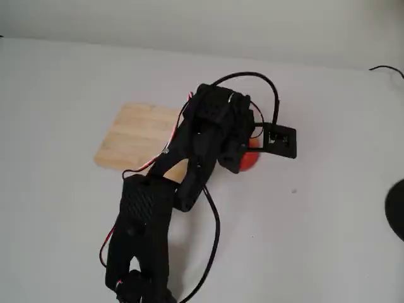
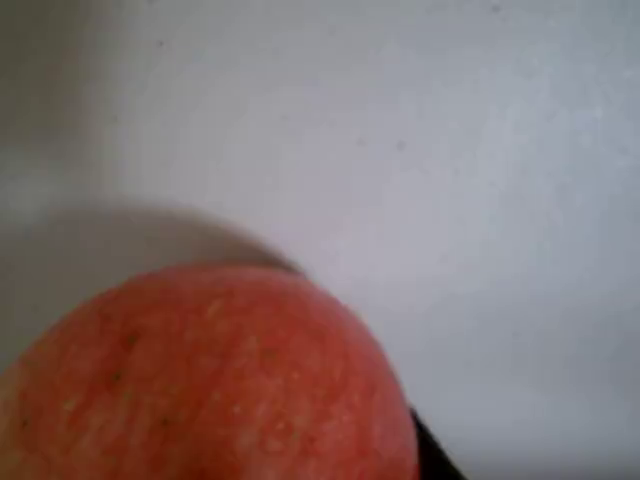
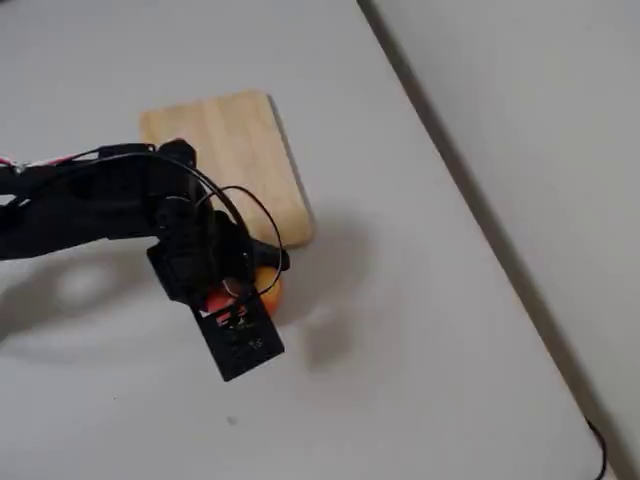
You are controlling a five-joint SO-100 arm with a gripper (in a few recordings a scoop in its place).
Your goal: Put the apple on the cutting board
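Apple (image 2: pixel 210 375) close under lens, at gripper (image 3: pixel 245 290) (finger state: cannot tell). Board (image 3: pixel 235 150) out of that view, apart.

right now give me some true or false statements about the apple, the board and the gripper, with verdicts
1. The apple lies on the cutting board. False: it is above the white table, beside the board's edge.
2. The gripper is right at the apple. True.
3. The board is bare. True, as far as both fixed views show.
4. In the wrist view the apple looks green. False: it is red with pale flecks.
5. The arm reaches over part of the board in a fixed view. True.
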